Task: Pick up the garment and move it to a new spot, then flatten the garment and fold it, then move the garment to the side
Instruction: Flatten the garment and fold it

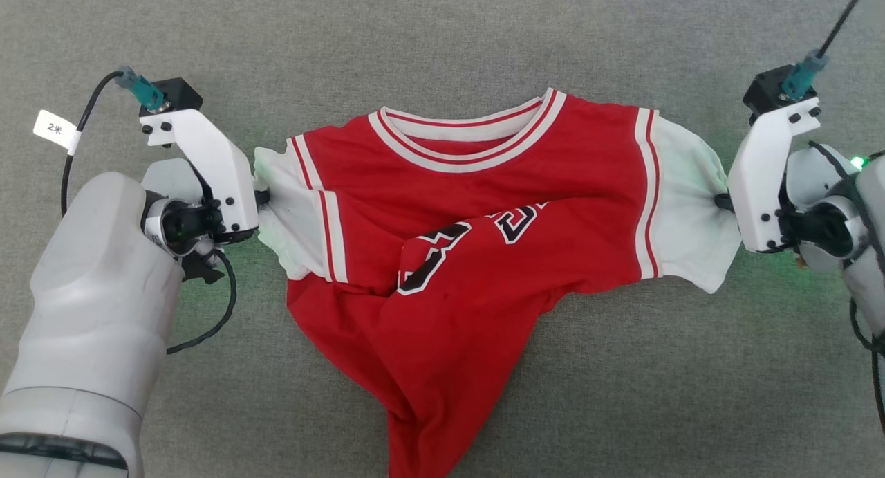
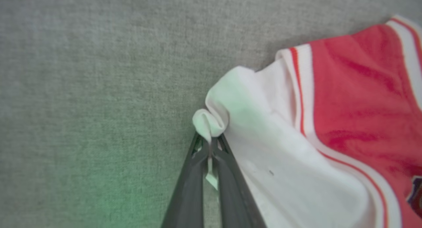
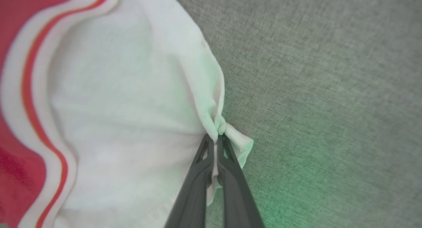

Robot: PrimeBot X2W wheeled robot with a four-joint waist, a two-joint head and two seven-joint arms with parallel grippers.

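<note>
Fingers clamped on sleeve edges, left gripper and right gripper alike; shirt bunched: flattening, folding, shifting aside remain.

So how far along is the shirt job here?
Early. Done: the garment lies on the grey surface, neckline and shoulders spread. In hand: the left gripper and right gripper are each shut on a white sleeve edge. To do: the red body is bunched and twisted across the print, so flattening, folding and moving aside are not yet done.
</note>
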